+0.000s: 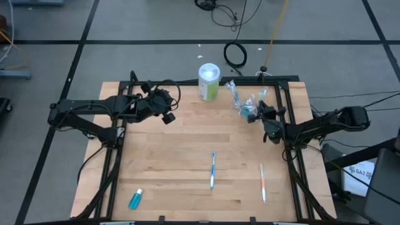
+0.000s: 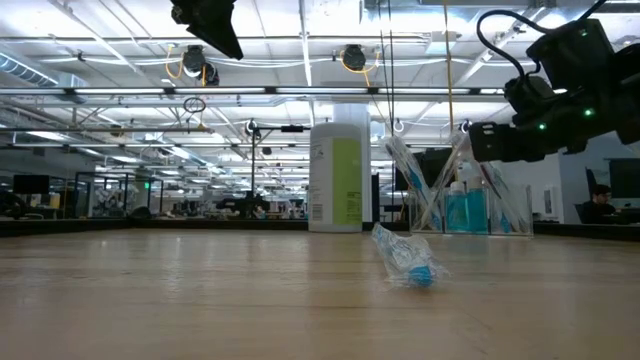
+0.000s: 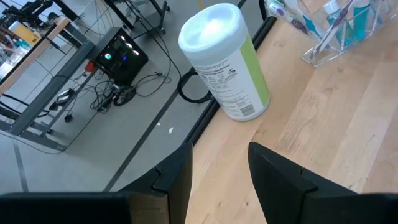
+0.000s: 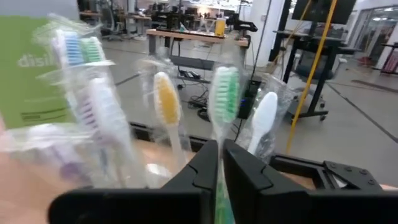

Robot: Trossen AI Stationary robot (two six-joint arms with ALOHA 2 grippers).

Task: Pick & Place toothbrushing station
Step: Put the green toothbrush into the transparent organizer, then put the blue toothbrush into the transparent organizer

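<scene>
The right gripper [image 4: 219,163] is up at the far right of the table [image 1: 187,144], right at the clear cup [image 1: 242,100], and its fingers are pinched on the stem of a green-bristled toothbrush [image 4: 224,93] — the head stands straight up between them. Around it in the cup are more wrapped brushes, one with a yellow head [image 4: 166,93] and one white [image 4: 264,115].

The left gripper [image 3: 219,171] hangs above the far left of the table with its fingers apart and nothing between them, facing the white and green canister [image 1: 209,81] beside the cup.

Out on the open wood lie a blue toothbrush [image 1: 212,170], an orange toothbrush [image 1: 262,182] to its right, and a teal tube [image 1: 135,199] near the front left corner — all well apart from both grippers.
</scene>
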